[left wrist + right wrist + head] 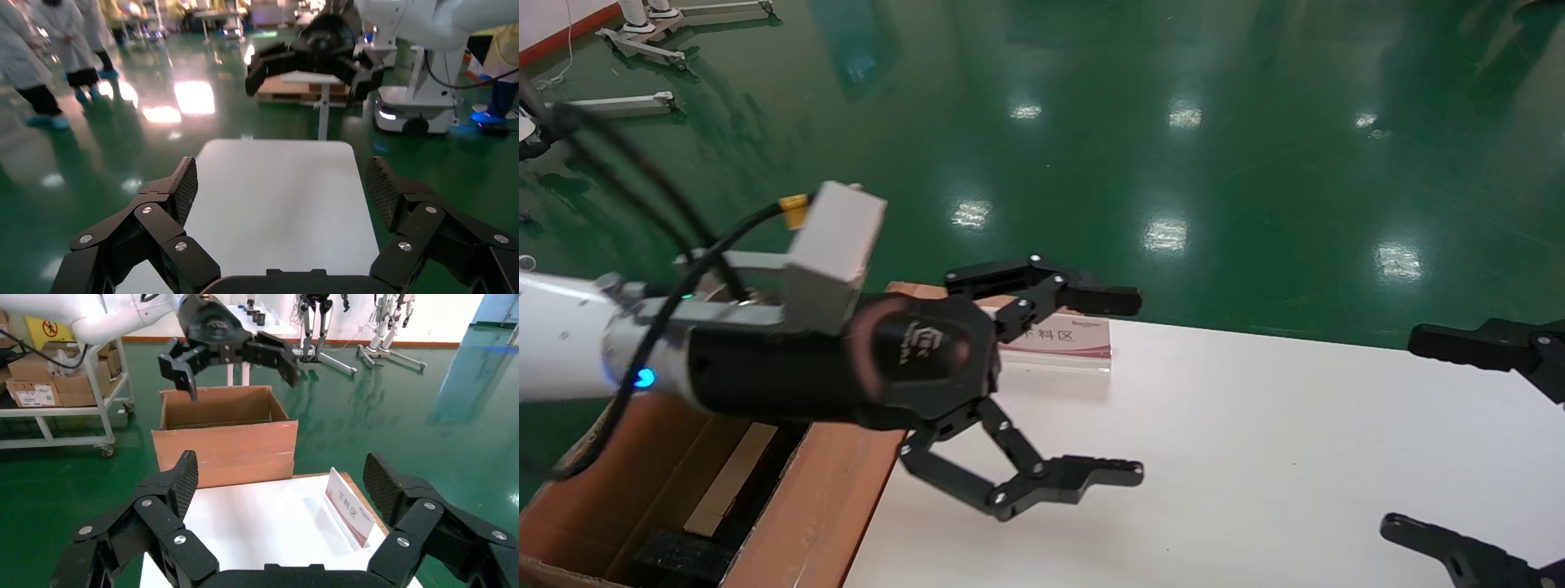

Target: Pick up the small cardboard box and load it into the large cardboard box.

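- The small cardboard box is not something I can pick out for certain in any of my three views; a pale tan slab lies down inside the carton, but I cannot tell what it is.
- The large cardboard box [821,490] stands open just beside the white table's [1254,457] left end, with a black foam block [678,555] on its bottom. From the right wrist I see it [223,441] past the table's far end, flaps folded down outside.
- My left gripper [1083,384] hangs over the table's left part, just clear of the carton's edge, its jaws spread wide and holding nothing. Its own camera shows both pads apart above bare table [275,202].
- My right gripper [1426,441] sits at the table's right edge, jaws also released and empty. The left wrist view shows it [312,73] beyond the table's far end.
- A small sign with a red band [1062,339] stands near the table's back edge, just behind the left gripper's upper finger; it also shows from the right wrist [349,505].
- Green glossy floor [1173,122] surrounds the table.
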